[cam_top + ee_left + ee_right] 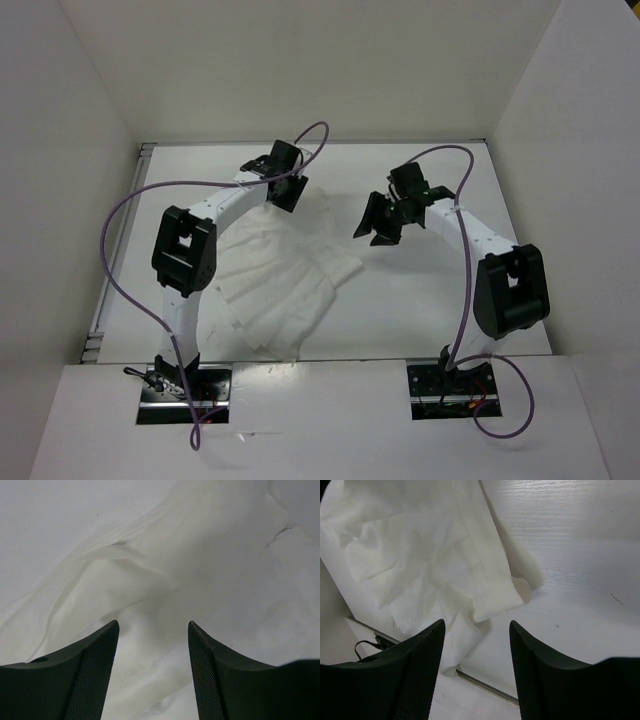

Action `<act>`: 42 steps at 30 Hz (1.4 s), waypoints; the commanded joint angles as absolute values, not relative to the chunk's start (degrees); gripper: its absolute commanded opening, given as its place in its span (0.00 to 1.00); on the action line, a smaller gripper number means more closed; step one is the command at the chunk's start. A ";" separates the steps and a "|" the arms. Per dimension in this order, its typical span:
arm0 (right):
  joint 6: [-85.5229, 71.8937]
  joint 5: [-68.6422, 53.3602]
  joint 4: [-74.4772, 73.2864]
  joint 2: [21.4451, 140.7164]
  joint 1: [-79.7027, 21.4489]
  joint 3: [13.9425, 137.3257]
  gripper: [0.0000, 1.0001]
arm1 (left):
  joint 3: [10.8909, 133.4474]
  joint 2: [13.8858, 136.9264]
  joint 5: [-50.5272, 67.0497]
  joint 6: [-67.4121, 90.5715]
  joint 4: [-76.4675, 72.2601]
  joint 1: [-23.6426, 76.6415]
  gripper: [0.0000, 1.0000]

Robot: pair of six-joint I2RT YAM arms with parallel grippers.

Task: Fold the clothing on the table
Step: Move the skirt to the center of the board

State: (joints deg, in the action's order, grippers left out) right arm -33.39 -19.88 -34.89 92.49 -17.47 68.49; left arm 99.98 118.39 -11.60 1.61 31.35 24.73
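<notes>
Partly, left arm (185, 250) covers clothing (285, 290); purple cable (112, 250) arcs beside; walls (60, 150) enclose table (420, 310).

Overhead and close wrist views all share clothing (290, 290).

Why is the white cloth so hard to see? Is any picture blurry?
Top external view: white clothing on white table, only faint shadows outline it. Left wrist view: soft, mostly cloth, folds shaded grey. Right wrist view: sharpest, dark shadow beside the hem.
</notes>
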 commanded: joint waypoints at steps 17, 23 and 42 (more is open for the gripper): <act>-33.49 -19.25 -35.95 89.20 -17.40 66.97 0.59 | 97.39 123.22 -5.18 -5.89 28.84 27.16 0.59; -32.96 -19.86 -35.95 89.74 -17.40 66.97 0.59 | 96.86 125.07 -11.42 -3.70 24.35 27.68 0.56; -31.90 -20.48 -34.28 90.79 -17.40 66.45 0.59 | 107.74 114.45 -8.96 -1.85 37.25 34.27 0.00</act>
State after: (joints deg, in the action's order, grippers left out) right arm -32.88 -20.40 -35.64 90.89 -17.47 67.05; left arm 100.55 124.03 -10.22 -3.68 32.01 30.37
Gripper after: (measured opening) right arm 0.597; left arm 0.009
